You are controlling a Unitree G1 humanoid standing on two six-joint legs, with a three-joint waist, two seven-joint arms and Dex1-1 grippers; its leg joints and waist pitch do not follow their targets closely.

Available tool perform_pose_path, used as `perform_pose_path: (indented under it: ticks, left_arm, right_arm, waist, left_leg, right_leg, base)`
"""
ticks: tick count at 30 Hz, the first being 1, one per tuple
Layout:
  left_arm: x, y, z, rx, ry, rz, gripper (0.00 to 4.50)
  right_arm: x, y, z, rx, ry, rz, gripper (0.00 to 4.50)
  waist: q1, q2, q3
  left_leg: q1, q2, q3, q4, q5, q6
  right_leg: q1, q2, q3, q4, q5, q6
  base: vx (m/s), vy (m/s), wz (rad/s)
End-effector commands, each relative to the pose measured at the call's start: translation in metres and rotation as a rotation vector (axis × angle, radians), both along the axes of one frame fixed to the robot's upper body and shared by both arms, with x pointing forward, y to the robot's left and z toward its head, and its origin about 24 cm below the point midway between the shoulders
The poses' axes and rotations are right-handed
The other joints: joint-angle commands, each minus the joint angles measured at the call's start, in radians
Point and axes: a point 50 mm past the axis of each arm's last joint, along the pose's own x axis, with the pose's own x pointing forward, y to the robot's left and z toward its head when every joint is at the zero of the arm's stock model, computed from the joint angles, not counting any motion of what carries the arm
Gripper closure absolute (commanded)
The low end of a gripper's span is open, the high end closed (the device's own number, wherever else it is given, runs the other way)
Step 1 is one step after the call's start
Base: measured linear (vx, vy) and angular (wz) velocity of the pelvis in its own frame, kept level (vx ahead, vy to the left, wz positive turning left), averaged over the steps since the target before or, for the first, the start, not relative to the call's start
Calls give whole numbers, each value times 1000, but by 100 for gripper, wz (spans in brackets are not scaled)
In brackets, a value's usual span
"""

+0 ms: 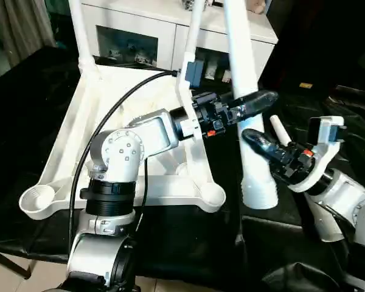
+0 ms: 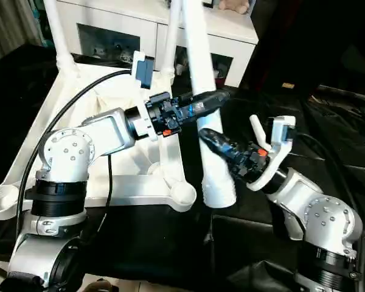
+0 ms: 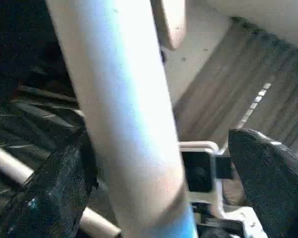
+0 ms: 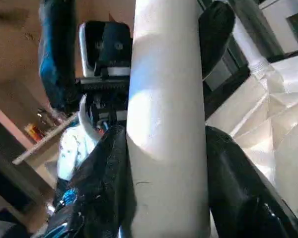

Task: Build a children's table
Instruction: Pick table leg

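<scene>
A white leg (image 1: 246, 91) was clamped upright by the right claw (image 4: 164, 168). The left claw (image 3: 159, 193) was spread wide around it, higher up, beside the overturned tabletop (image 1: 79, 152).

The tabletop (image 1: 109, 115) lies underside up on the left, with two legs (image 1: 80, 30) standing in its far corner sockets and the cabinet (image 1: 164, 30) behind it. Just right of the tabletop a loose leg (image 1: 246, 91) stands nearly upright, wide end down. The left gripper (image 1: 252, 103) reaches around it from the left, and the right gripper (image 1: 261, 143) clasps it lower down, from the right.
</scene>
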Motion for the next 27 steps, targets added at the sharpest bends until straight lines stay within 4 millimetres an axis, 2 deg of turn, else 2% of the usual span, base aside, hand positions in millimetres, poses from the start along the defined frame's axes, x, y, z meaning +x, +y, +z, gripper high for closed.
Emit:
perform_pose_path:
  ticks: [1,3,5,7,8,9,10,11,12,14,15,16,17,19,26,27]
  left_arm:
    - [7,-1,1,32,5,66,0]
    - [10,-1,0,32,25,108,0]
    - [14,-2,-2,40,56,161,29]
    - [16,-3,-5,63,70,198,37]
    - [16,-3,-5,63,70,198,42]
    - [18,-3,-8,79,81,234,56]
    - [18,-3,-8,81,83,239,72]
    - [20,-3,-11,92,97,282,72]
    - [23,-2,-12,86,116,326,77]
    - [26,0,-14,84,132,372,86]
    - [28,3,-15,92,145,420,100]
    - [28,3,-16,94,146,426,112]
    - [29,4,-16,98,148,439,117]
    - [32,9,-18,104,167,498,132]
    - [34,17,-18,129,138,574,190]
    - [34,18,-18,131,132,577,200]
  right_arm:
    - [1,3,2,-126,-49,-44,269]
    - [4,9,-2,-236,-67,-72,269]
    - [11,16,-7,-364,-88,-133,269]
    - [19,23,-11,-474,-128,-198,269]
    - [19,23,-11,-474,-128,-198,269]
    - [24,27,-13,-566,-163,-230,269]
    - [24,28,-14,-578,-168,-234,269]
    - [29,34,-15,-647,-199,-271,269]
    - [33,39,-14,-675,-217,-298,269]
    - [35,47,-14,-679,-225,-316,269]
    - [36,55,-14,-690,-237,-324,269]
    - [36,56,-14,-690,-238,-324,269]
    - [36,59,-14,-690,-240,-322,269]
    - [37,66,-15,-693,-258,-322,269]
    - [41,71,-18,-710,-279,-367,269]
    - [41,70,-18,-714,-277,-375,269]
  waist:
    - [0,2,-68]
    - [2,0,-67]
    - [-3,1,-67]
    - [-5,-1,-67]
    - [-5,0,-68]
    - [-6,0,-68]
    - [-9,0,-68]
    - [-6,0,-69]
    - [-9,-8,-68]
    - [-9,-3,-68]
    - [-11,-8,-68]
    - [-11,-7,-68]
    - [-11,-12,-68]
    - [-9,-9,-67]
    - [-9,-11,-67]
    - [-9,-8,-67]
  left_leg:
    - [18,45,-26,-68,-139,-45]
    - [17,45,-27,-67,-135,-54]
    - [18,45,-28,-68,-144,-61]
    - [18,45,-29,-68,-155,-60]
    - [18,46,-29,-68,-152,-60]
    - [18,45,-29,-68,-151,-58]
    - [18,45,-29,-68,-141,-57]
    - [18,46,-29,-66,-140,-56]
    - [18,46,-28,-66,-136,-51]
    - [18,45,-28,-66,-131,-47]
    - [18,45,-28,-66,-128,-43]
    - [19,46,-28,-66,-128,-41]
    - [20,46,-28,-66,-130,-40]
    - [20,46,-28,-67,-133,-40]
    - [20,45,-29,-67,-139,-45]
    - [20,45,-28,-67,-141,-46]
  right_leg:
    - [40,-77,47,-89,-183,-106]
    - [41,-77,48,-91,-182,-94]
    - [39,-78,48,-91,-186,-94]
    - [38,-78,48,-92,-203,-88]
    - [38,-79,49,-91,-198,-88]
    - [38,-77,48,-90,-192,-91]
    - [39,-75,49,-87,-165,-97]
    - [39,-77,49,-85,-154,-101]
    - [38,-75,49,-84,-144,-106]
    - [38,-76,50,-81,-125,-118]
    - [38,-74,49,-80,-112,-121]
    - [38,-74,49,-79,-108,-122]
    - [38,-73,49,-80,-108,-118]
    - [37,-73,50,-77,-94,-114]
    - [39,-73,50,-76,-68,-107]
    - [38,-73,50,-75,-66,-106]
  base:
    - [0,0,0]
    - [0,0,0]
    - [0,0,0]
    - [0,0,0]
    - [0,0,0]
    - [0,0,0]
    - [0,0,0]
    - [0,0,0]
    - [0,0,0]
    - [0,0,0]
    - [0,0,0]
    - [0,0,0]
    - [0,0,0]
    - [0,0,0]
    - [0,0,0]
    - [0,0,0]
